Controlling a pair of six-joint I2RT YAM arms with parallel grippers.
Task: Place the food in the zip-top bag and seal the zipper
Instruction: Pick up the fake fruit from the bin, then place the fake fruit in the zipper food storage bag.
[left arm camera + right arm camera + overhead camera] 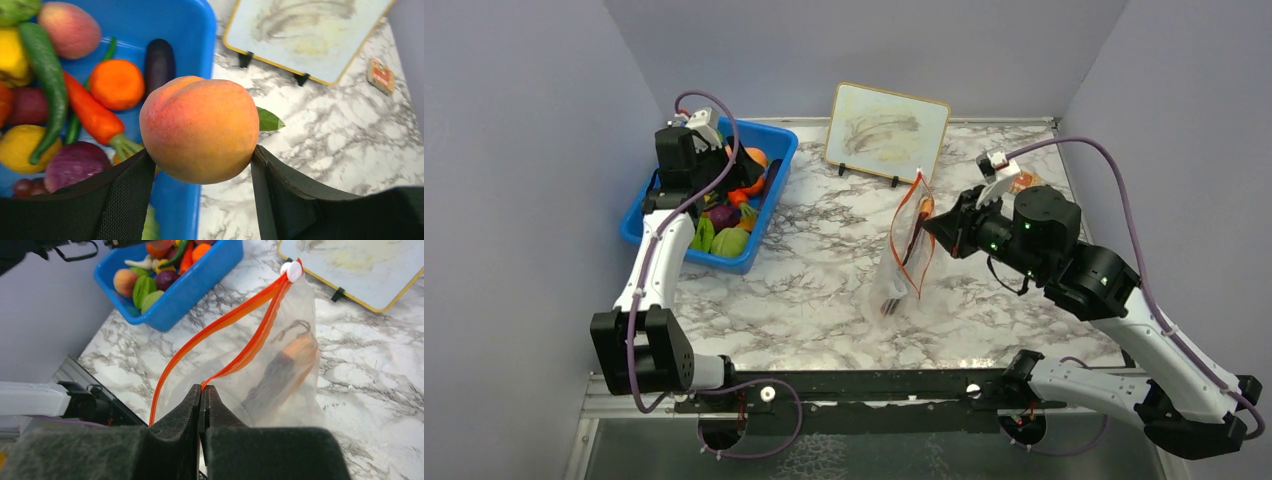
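Observation:
My left gripper [202, 162] is shut on a peach [200, 129] and holds it over the right rim of the blue bin [769, 190]; in the top view this gripper [742, 172] is above the bin. More food lies in the bin: a carrot [92, 112], an orange [116, 84], a green pepper [46, 80], purple pieces [75, 162]. My right gripper [203, 390] is shut on the orange-red zipper [250, 347] of the clear zip-top bag [904, 255], holding it up with its mouth open. A brownish orange piece [282, 370] is inside the bag. The white slider tab [292, 271] sits at the far end.
A small whiteboard on a stand [886, 125] is at the back of the marble table. A small orange packet [381, 75] lies at the back right. The grey walls close in on both sides. The black rail [874, 385] runs along the near edge.

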